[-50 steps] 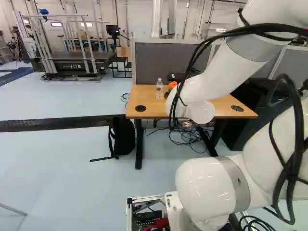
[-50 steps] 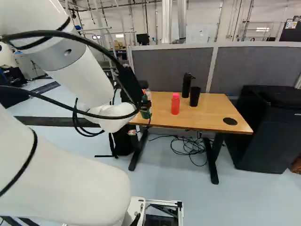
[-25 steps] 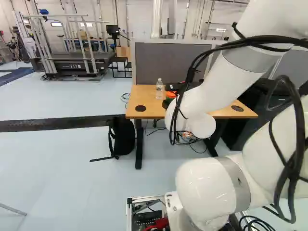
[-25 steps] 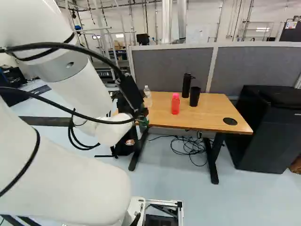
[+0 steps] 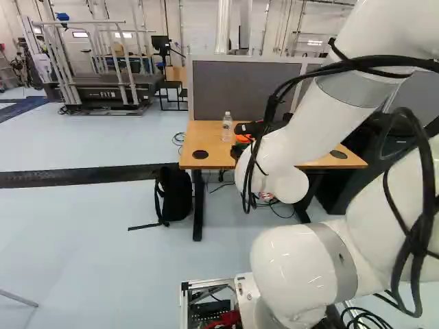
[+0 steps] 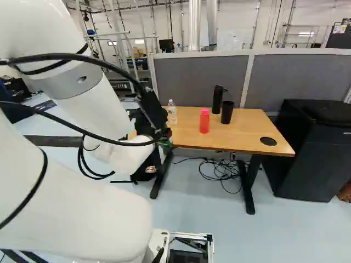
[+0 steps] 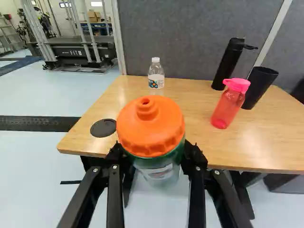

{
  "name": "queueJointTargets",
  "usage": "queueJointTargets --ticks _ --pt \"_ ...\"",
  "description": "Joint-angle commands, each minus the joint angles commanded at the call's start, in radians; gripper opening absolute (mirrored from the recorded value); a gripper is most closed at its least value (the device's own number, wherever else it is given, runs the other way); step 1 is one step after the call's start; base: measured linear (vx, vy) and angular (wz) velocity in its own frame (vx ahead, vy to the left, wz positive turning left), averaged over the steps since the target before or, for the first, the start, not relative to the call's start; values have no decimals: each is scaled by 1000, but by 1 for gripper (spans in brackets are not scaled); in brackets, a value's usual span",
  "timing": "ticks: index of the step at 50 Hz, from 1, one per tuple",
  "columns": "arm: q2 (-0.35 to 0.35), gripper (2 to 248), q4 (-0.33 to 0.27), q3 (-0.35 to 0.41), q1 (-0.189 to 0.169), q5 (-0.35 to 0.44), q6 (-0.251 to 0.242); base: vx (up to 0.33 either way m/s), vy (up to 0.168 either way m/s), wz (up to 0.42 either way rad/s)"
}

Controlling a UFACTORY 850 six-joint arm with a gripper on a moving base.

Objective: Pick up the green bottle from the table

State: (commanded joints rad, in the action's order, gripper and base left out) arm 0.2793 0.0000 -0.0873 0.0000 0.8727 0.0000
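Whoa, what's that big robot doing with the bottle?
The white robot arm is holding a green bottle with an orange lid, squeezed between its black fingers. The bottle looks like it's up off the wooden table, hanging out past the edge. Nobody's hands are on it; the robot has it. A clear water bottle, a red bottle with a pink cap and two black containers stand on the table.
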Motion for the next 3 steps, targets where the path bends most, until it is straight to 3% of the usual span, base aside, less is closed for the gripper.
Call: queueJointTargets --ticks 3 --pt "0 122 0 0 0 0 0 0 0 0"
